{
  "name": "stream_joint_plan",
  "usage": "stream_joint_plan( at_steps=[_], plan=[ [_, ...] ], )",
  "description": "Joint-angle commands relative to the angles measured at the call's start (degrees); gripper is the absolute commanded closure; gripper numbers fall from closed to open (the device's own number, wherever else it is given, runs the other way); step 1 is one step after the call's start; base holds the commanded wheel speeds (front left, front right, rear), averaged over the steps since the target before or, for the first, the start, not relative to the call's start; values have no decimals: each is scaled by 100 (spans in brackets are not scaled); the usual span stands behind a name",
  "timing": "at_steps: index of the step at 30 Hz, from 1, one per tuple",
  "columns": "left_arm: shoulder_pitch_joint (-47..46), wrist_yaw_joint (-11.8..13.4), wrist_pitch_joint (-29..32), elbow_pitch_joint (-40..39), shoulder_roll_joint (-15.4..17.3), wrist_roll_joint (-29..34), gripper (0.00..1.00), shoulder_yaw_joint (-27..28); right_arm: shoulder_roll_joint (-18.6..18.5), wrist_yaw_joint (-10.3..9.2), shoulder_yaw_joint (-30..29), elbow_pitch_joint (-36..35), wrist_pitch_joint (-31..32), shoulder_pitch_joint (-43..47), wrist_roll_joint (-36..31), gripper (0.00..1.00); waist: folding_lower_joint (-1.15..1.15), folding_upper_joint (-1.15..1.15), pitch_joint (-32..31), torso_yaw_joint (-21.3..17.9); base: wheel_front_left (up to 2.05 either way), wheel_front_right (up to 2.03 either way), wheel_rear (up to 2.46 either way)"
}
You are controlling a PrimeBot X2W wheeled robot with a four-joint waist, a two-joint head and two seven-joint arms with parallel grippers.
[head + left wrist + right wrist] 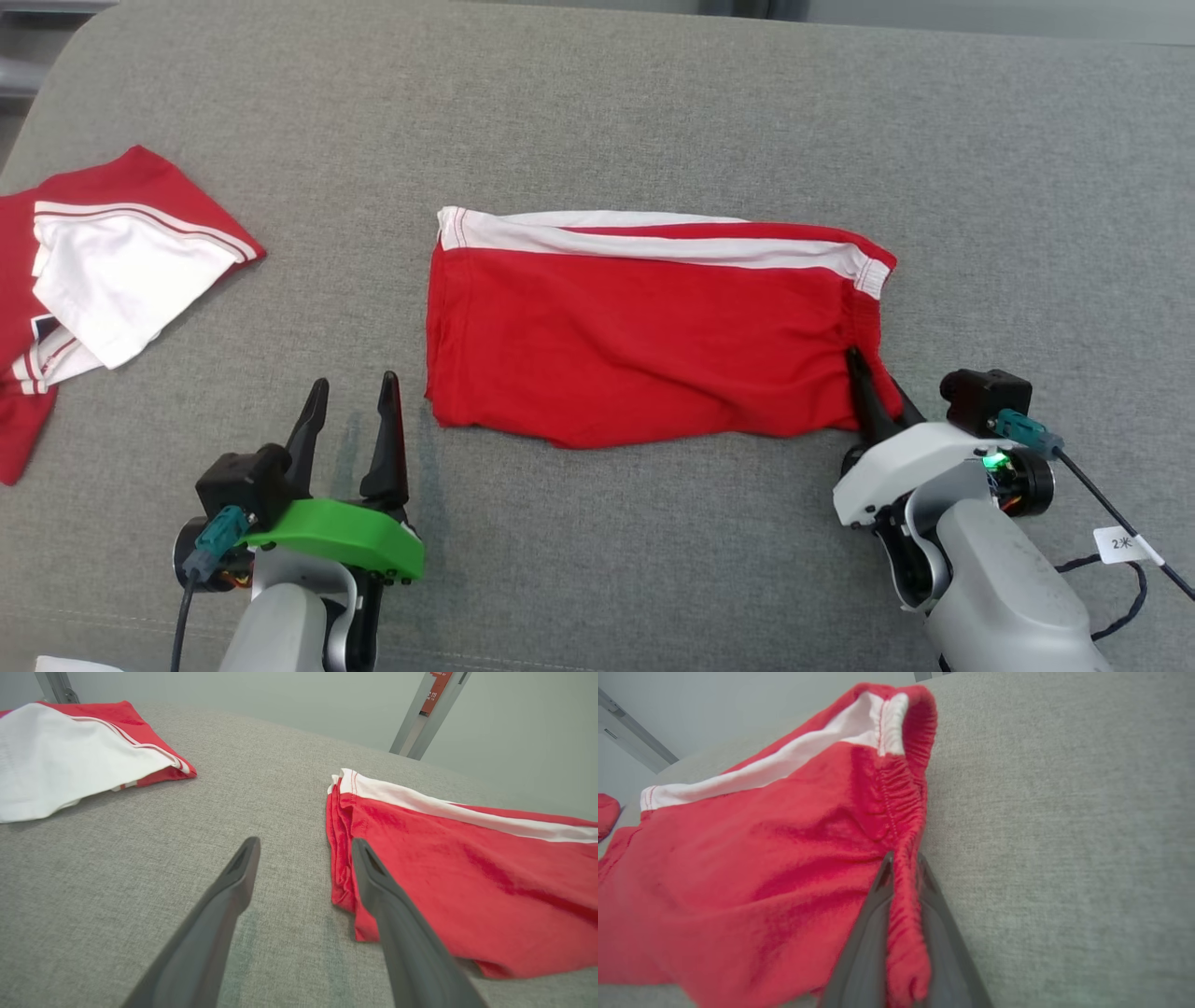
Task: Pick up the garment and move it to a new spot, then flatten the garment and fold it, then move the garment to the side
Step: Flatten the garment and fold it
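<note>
The garment (635,336) is a pair of red shorts with a white side stripe, lying folded flat in the middle of the grey surface. My right gripper (868,373) is shut on the garment's elastic waistband at its near right corner; in the right wrist view the bunched waistband (903,896) runs pinched between the two dark fingers (864,933). My left gripper (350,411) stands open on the bare surface just left of the garment's near left corner (345,891), holding nothing. Its right finger (387,905) lies over the cloth's edge in the left wrist view.
A second red and white garment (103,280) lies crumpled at the far left of the grey padded surface (653,112). A metal frame post (420,718) stands beyond the far edge. A cable with a white tag (1120,544) hangs by my right wrist.
</note>
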Motion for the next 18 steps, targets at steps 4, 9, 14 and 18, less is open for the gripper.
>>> stream_joint_plan(
  at_steps=[4, 9, 14, 18],
  plan=[
    [135, 18, 1, -27, 8, 49, 0, -12, -19, -7, -274, -258, 55, 342, 184, 100, 0, 0, -170, -120, 0, 0, 0],
    [221, 19, 0, -12, 8, 26, 0, -107, -7, -6, -797, -610, 49, 530, 220, 100, 0, 0, -377, -173, 0, 0, 0],
    [327, 7, 1, 23, 12, -106, 0, -322, 8, -1, -537, -853, 49, 531, 390, 100, 0, 0, -516, -79, 0, 0, 0],
    [357, 2, 0, 57, 12, -172, 0, -486, -9, -1, -107, -1259, 48, 374, 624, 100, 0, 0, -561, 151, 0, 0, 0]
  ],
)
